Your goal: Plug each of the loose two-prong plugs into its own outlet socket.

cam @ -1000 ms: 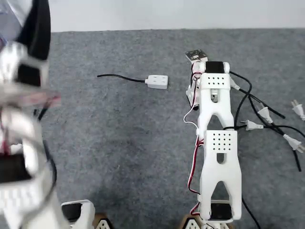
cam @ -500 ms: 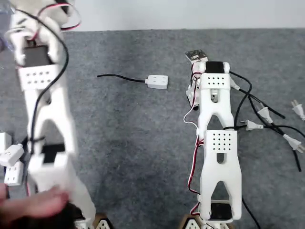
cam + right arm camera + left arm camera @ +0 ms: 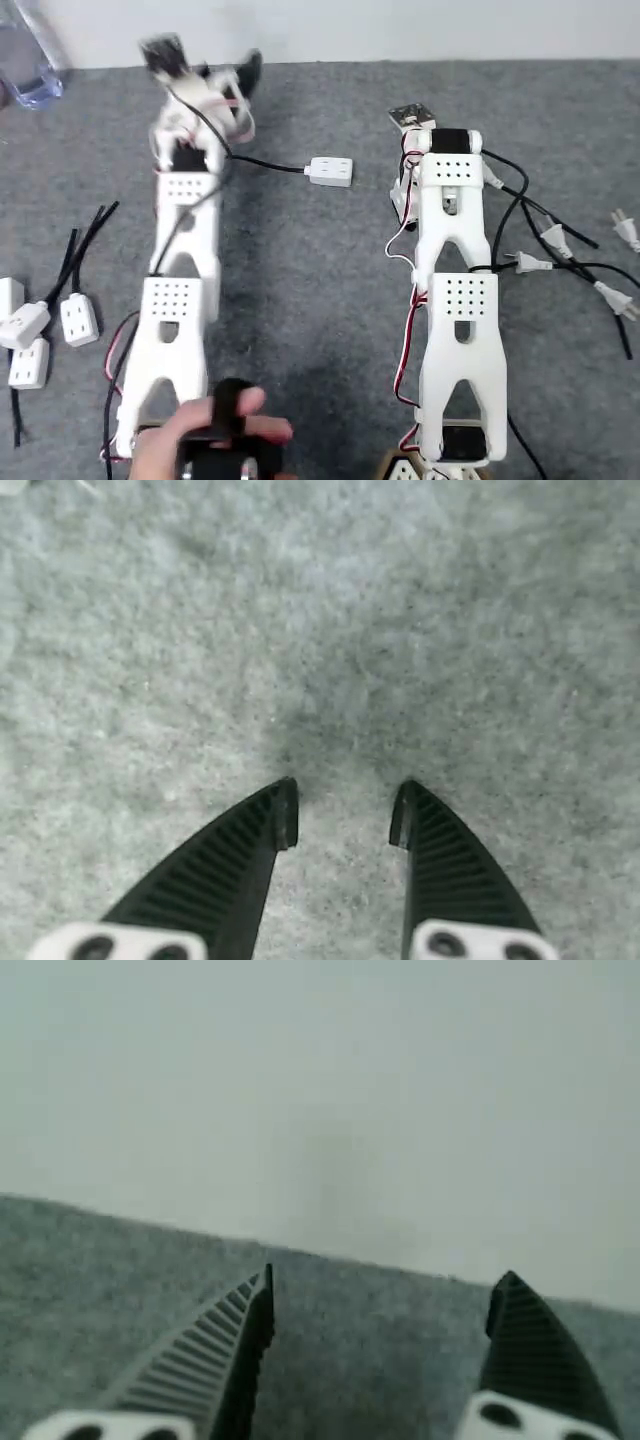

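Left hand and right hand agape over grey carpet, white wall behind.

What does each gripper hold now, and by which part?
Nothing is held. The left gripper and the right gripper are both open and empty.

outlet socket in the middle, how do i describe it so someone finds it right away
On the grey mat, look between the far ends of the two white arms. A small white outlet socket lies there alone, trailing a black cord. The other sockets bunch together at the mat's left edge.
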You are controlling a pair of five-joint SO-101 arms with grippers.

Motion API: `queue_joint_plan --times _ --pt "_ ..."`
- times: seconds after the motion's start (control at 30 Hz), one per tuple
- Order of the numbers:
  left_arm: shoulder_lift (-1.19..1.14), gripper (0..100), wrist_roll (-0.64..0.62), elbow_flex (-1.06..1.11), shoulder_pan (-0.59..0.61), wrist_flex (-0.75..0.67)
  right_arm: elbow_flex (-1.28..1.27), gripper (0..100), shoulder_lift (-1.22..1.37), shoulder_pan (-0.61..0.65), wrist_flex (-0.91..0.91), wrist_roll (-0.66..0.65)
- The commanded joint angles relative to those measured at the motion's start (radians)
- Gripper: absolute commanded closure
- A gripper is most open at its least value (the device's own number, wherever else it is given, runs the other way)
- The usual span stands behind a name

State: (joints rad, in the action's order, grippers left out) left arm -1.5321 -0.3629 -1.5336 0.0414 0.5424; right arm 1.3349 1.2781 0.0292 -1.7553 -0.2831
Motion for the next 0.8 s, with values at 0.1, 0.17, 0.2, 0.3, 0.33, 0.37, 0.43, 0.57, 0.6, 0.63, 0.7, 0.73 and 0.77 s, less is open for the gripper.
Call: queue_joint_plan --times 0.1,0.17,0.2,0.3,0.33,0.37,0.43,0.57,0.6,0.63,0.7,0.73,0.77 --pt "-0.051 68 0.115 -0.068 -0.034 -0.009 0.002 84.3 0.025 0.035 -0.005 0.006" --pt "-0.034 68 0.135 -0.053 -0.038 0.089 0.002 84.3 0.025 0.035 -0.007 0.006" --pt "-0.026 68 0.141 -0.051 -0.04 0.141 0.002 84.3 0.025 0.035 -0.007 0.006" --pt "-0.009 68 0.144 -0.047 -0.041 0.227 0.002 84.3 0.025 0.035 -0.01 0.006" --pt "-0.008 68 0.146 -0.047 -0.04 0.23 0.002 84.3 0.025 0.035 -0.01 0.006" --pt "-0.008 68 0.149 -0.047 -0.04 0.23 0.002 84.3 0.025 0.035 -0.012 0.006" --pt "-0.011 68 0.183 -0.045 -0.035 0.235 0.002 84.3 0.025 0.035 -0.013 0.006" --pt "-0.009 68 0.244 -0.044 -0.025 0.35 0.002 84.3 0.027 0.035 -0.013 0.006" --pt "-0.009 68 0.284 -0.044 -0.025 0.396 0.002 84.3 0.027 0.035 -0.013 0.006" --pt "-0.009 68 0.331 -0.044 -0.025 0.443 0.002 84.3 0.027 0.035 -0.013 0.006" --pt "-0.011 68 0.405 -0.044 -0.025 0.534 0.002 84.3 0.027 0.036 -0.013 0.006" --pt "-0.009 68 0.431 -0.045 -0.025 0.571 0.002 84.3 0.027 0.036 -0.013 0.006" --pt "-0.006 68 0.443 -0.047 -0.025 0.598 0.002 84.3 0.027 0.036 -0.013 0.006"
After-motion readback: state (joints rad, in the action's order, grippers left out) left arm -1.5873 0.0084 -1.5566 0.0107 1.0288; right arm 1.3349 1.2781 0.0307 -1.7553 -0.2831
